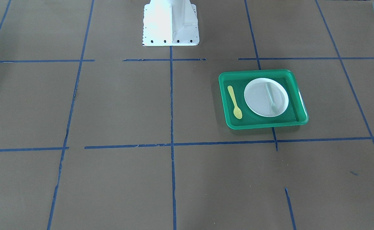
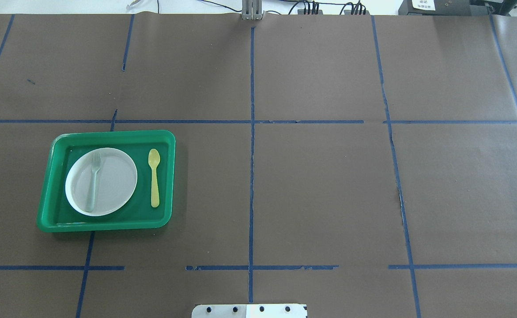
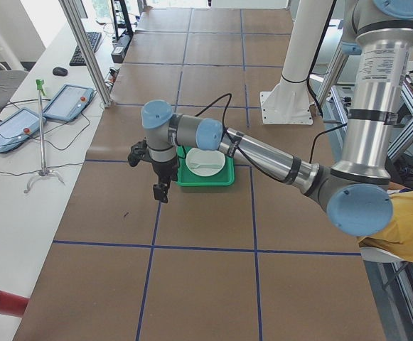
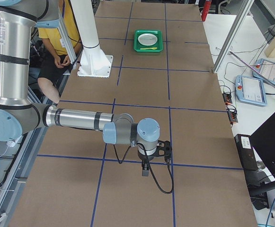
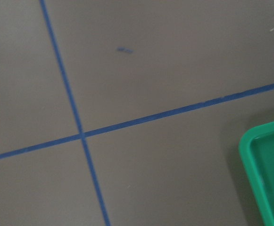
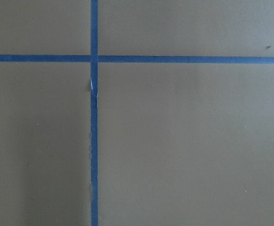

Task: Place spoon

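Note:
The yellow spoon [image 1: 234,102] lies flat in the green tray [image 1: 263,125], beside a white plate [image 1: 258,99] that carries a pale fork [image 1: 271,99]. In the overhead view the spoon [image 2: 154,176] is right of the plate [image 2: 112,185], inside the tray [image 2: 108,225]. My left gripper [image 3: 161,192] hangs just off the tray's end, above the table; it is open. The left wrist view shows only a tray corner [image 5: 269,174]. My right gripper [image 4: 146,170] is far from the tray [image 4: 137,40], over bare table; it is open.
The robot's white pedestal [image 1: 171,22] stands at the table's middle edge. Blue tape lines cross the brown table. A desk with tablets [image 3: 67,99] runs along the far side. A seated person in yellow [image 4: 57,33] is beside the pedestal.

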